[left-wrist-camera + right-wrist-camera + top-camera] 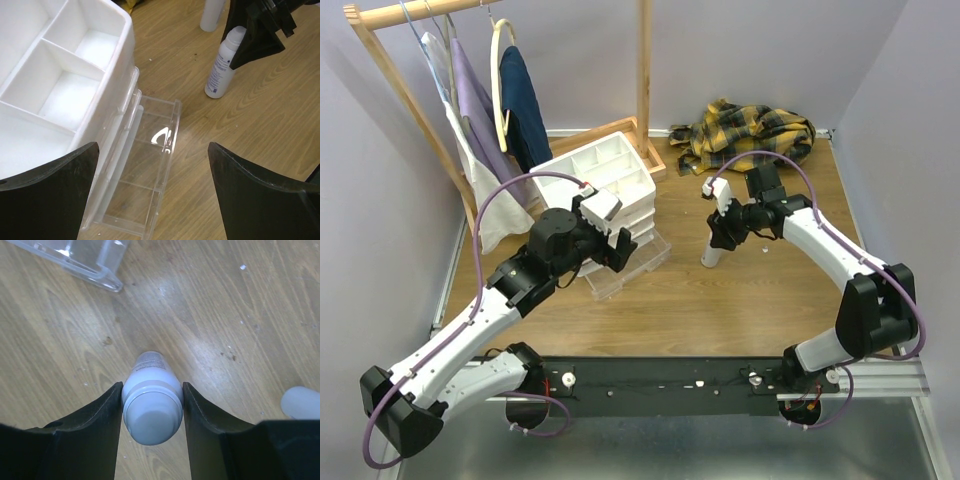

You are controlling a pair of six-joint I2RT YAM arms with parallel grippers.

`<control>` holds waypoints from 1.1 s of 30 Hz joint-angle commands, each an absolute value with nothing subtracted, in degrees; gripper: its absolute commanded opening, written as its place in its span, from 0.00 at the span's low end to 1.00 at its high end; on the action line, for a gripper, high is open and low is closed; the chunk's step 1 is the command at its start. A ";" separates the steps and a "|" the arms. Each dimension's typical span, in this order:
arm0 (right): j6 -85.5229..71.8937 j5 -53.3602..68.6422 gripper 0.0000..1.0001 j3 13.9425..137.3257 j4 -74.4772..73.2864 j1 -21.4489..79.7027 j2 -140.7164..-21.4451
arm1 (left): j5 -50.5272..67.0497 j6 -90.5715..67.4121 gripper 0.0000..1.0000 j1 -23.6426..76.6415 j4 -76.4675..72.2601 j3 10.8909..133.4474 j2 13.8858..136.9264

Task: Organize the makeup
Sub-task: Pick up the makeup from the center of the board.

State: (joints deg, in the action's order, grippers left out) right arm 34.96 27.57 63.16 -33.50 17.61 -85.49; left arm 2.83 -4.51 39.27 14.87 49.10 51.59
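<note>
The right gripper (151,390) is partly closed on a white bottle (152,415), with both fingers pressed against its shoulder just under the cap. The bottle is upright or nearly so, its base seemingly on the surface (720,310), to the right of the white drawer unit (605,180) and well apart from it. A second white bottle (302,402) stands near the held one. The left gripper (152,147) is spread wide and holds nothing. It hangs over the clear drawer (145,185) pulled out at the front of the unit.

The main risk is probably the grip itself. It sits high on a smooth, round body, so the bottle could swing or slide out between the fingers once lifted. A sideways move could also knock over the second bottle. The drawer looks shallow and has dividers, so a bottle lowered upright may tip or catch on one. With the left arm already above the drawer, the two arms could collide on the way in.
</note>
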 commanded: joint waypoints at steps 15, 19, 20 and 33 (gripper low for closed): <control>35.87 64.49 0.00 68.65 -43.07 18.02 -84.90 | 25.76 -4.56 0.99 39.72 -4.48 38.23 50.97; 27.79 69.07 0.01 65.57 -33.70 19.25 -83.77 | 23.29 -5.27 0.99 41.48 -3.87 39.29 54.31; 24.29 69.87 0.00 64.87 -32.10 19.34 -83.50 | 22.94 -5.45 0.99 42.62 -3.95 39.46 54.84; 17.14 76.19 0.00 62.58 -25.49 22.41 -86.22 | 12.31 -5.27 0.94 50.97 1.40 45.08 63.81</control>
State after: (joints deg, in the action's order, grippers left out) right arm 19.18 70.43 63.20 -27.70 20.95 -84.88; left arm 17.34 -5.48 49.69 -0.38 42.57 63.00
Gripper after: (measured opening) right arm 0.545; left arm 0.975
